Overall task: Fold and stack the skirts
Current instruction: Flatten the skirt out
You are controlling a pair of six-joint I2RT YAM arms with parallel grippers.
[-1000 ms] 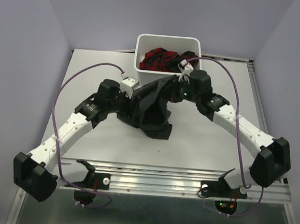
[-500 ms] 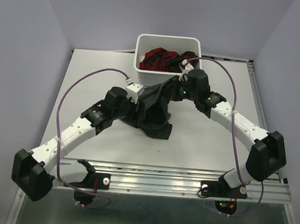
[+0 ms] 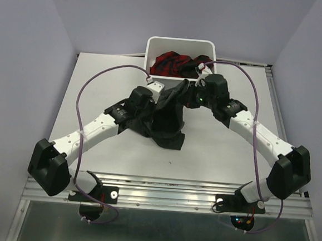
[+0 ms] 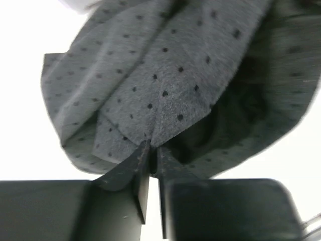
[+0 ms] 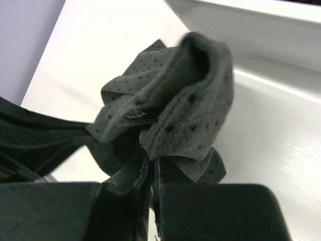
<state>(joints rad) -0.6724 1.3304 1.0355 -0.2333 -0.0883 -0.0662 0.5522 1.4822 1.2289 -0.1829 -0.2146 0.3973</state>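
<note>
- Grey skirt (image 3: 169, 118): it is being held up by both arms over the middle of the surface (image 3: 231, 154), towards the far edge. Its lower part is being left to trail in a crumpled heap on the surface. No fold is being shown in it yet.
- Left pincer (image 4: 153, 150): it is being kept narrow, with a dotted edge of the grey skirt nipped between the jaws. The cloth is bunching and fanning out above the tips in the wrist view.
- Right pincer (image 5: 153, 163): it is being kept nearly closed on another bunched edge of the same skirt, just beside the near wall of the tub (image 3: 181, 41). A rolled hem is being seen above the tips.
- Plaid skirt (image 3: 171, 64): it is being left heaped inside the tub, which is standing at the middle of the far edge. It is not being touched by either arm.
- Progress, as judged: the task is being taken as barely begun. One skirt is out of the tub and gripped at two points, probably so that it can be spread flat. Spreading and folding it, fetching and folding the plaid skirt, and stacking the two are all being counted as outstanding.
- Which parts of the garment are being gripped, waistband or hem, cannot be told.
</note>
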